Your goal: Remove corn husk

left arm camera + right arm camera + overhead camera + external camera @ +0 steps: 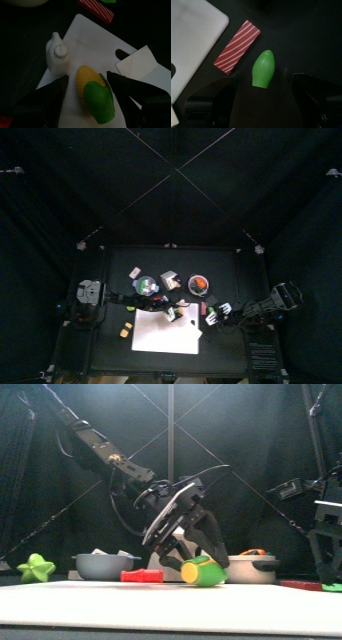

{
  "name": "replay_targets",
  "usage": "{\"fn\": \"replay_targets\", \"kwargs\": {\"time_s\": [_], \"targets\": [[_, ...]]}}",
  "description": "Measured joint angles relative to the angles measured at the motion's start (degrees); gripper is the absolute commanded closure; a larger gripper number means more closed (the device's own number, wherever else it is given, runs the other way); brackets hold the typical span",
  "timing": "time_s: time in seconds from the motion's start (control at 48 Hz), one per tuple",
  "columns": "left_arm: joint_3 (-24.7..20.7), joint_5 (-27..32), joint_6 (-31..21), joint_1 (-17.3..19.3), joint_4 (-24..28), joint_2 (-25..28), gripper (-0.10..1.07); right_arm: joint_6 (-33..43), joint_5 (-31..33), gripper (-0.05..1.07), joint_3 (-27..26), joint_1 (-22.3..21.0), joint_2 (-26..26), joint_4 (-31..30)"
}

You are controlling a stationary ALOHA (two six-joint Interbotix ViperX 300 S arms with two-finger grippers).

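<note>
The ear of corn (85, 80) lies on the white board (93, 40), its yellow kernels bare at one end. A light-green corn husk (101, 102) still wraps the other end. My left gripper (87, 81) is open, with one jaw on each side of the ear. In the front view it (181, 534) hangs just above the corn (203, 571). A separate green husk piece (263, 69) lies on the black table beside the board. My right gripper (263, 84) is open over it and holds nothing.
A red-and-white striped block (238, 46) lies between the loose husk piece and the board's edge (191, 30). A white bottle-shaped piece (59, 52) rests on the board next to the corn. Behind stand a grey bowl (104, 564), a pot (250, 567), a red block (140, 575) and a green star (36, 568).
</note>
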Motion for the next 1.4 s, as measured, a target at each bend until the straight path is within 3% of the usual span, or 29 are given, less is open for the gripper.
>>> {"fn": "replay_targets", "kwargs": {"time_s": [0.188,0.646,1.042,1.396], "targets": [[1.0,5.6,-0.1,-0.2,6.2,-1.3,0.01,0.1,0.0,0.02,0.0,0.0,0.3,-0.4],[1.0,6.1,0.2,-0.4,10.4,-0.8,0.01,0.0,-1.2,0.02,-0.1,-0.1,1.9,-1.0],[1.1,5.6,-0.2,-2.6,28.3,-0.6,0.01,0.0,-1.6,0.02,-2.0,-0.1,2.2,-1.4],[1.1,3.2,-0.2,-2.9,28.5,-0.4,0.02,0.0,-1.6,0.02,-2.1,0.0,2.5,-1.8]]}}
